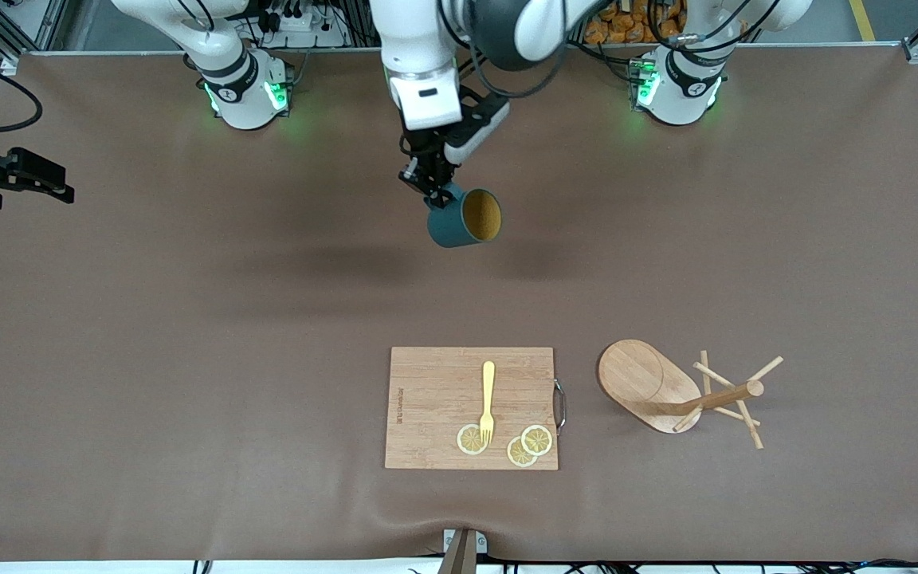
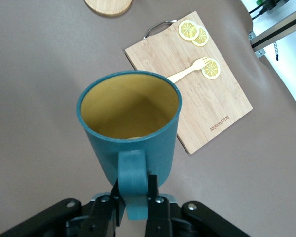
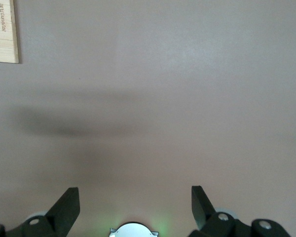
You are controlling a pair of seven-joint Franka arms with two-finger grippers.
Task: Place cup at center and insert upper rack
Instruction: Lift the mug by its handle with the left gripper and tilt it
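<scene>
The teal-green cup (image 1: 465, 218) with a tan-yellow inside hangs tilted in the air over the bare table between the two arm bases. My left gripper (image 1: 432, 188) is shut on its small side handle (image 2: 133, 190), one finger on each side, and the cup's open mouth (image 2: 129, 106) points away from the wrist. The upper rack (image 1: 670, 392), a light wooden mug tree, stands upright toward the left arm's end, beside the cutting board; only its oval base (image 2: 108, 5) shows in the left wrist view. My right gripper (image 1: 56, 190) waits open at the right arm's end, its fingers (image 3: 69, 205) spread over bare table.
A rectangular wooden cutting board (image 1: 435, 399) lies near the front edge, carrying a yellow fork (image 1: 488, 399) and three lemon slices (image 1: 529, 443); a metal handle (image 1: 560, 405) faces the rack. Its corner (image 3: 2, 29) shows in the right wrist view. Brown mat (image 1: 188, 335) covers the table.
</scene>
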